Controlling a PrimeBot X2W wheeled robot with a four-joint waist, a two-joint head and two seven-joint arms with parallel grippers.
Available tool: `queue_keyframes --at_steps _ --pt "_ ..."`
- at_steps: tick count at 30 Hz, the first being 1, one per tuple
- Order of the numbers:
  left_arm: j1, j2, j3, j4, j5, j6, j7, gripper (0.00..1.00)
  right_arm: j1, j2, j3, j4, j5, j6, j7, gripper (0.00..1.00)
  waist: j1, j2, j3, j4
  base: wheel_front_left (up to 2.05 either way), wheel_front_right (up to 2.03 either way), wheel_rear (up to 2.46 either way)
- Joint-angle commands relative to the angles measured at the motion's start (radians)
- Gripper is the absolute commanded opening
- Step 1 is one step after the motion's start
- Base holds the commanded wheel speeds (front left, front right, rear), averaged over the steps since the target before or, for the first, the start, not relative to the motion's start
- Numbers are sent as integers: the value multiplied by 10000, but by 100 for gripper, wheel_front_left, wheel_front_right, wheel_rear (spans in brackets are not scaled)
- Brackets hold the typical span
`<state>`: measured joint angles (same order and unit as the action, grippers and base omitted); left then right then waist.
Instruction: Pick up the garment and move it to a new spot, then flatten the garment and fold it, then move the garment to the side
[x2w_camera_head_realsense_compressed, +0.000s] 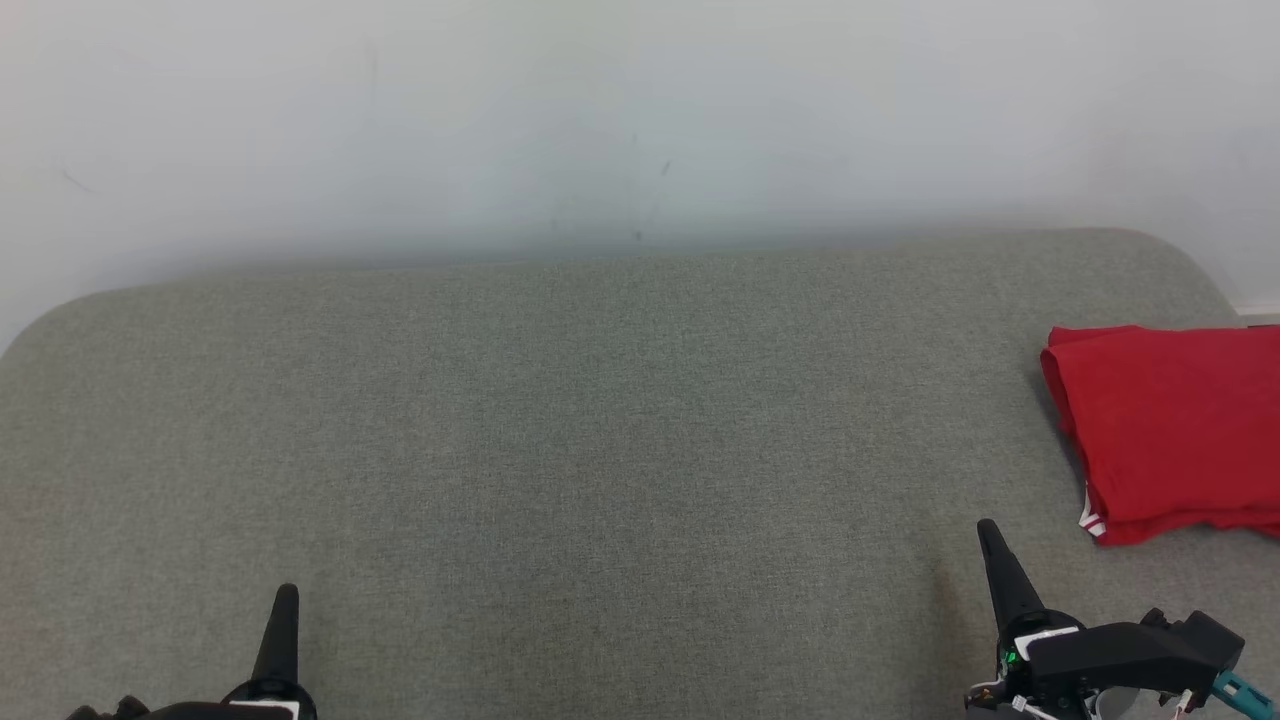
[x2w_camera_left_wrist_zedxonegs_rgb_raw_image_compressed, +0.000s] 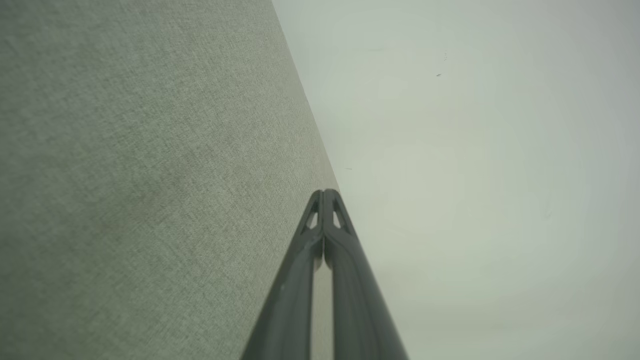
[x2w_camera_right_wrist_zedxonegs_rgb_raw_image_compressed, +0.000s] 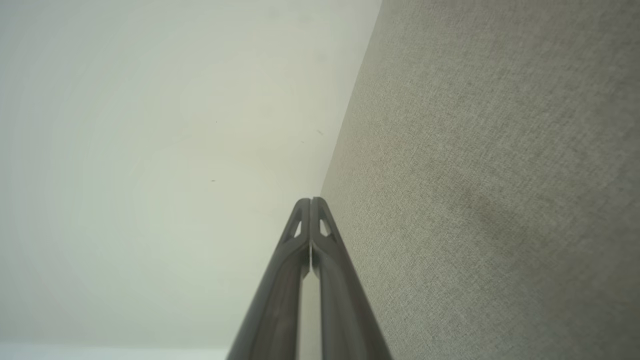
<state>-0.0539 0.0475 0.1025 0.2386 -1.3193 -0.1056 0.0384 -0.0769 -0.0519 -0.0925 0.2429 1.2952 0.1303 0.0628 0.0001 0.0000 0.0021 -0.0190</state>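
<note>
From the head: finds the garment, red, folded into a flat stack with a white-striped edge at its near corner, at 3 o'clock on the grey fabric-covered table, partly cut by the picture's edge. Reads as picked up, flattened, folded and set aside already; on that judgement, leaves little or nothing to do beyond parking the arms. Puts the left claw at 7 o'clock and the right claw at 5 o'clock, both low near the table's front, fingers pointing toward 12, well apart from each other. Places the right claw near the garment's near corner but apart from it, touching nothing.

From the left wrist: shows the left claw clenched, tips pressed together, nothing between them. Looks rolled onto its side, with the table's weave filling the 9 o'clock half and the pale wall the 3 o'clock half.

From the right wrist: shows the right claw likewise clenched on nothing, tips meeting. Mirrors the roll: wall at 9 o'clock, table at 3 o'clock. Suggests a rest pose for both arms, wrists turned sideways.
</note>
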Motion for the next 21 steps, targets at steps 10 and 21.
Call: queue_keyframes --at_steps 10,21 --pt "-327 40 67 7 -1005 -104 270 0 -206 23 -81 -23 1068 6 193 0 -1 0 2 52 0 0 0" --pt "-460 42 97 41 -1922 -190 509 0 -272 26 -150 0 2045 7 357 0 -1 0 6 111 0 0 0"
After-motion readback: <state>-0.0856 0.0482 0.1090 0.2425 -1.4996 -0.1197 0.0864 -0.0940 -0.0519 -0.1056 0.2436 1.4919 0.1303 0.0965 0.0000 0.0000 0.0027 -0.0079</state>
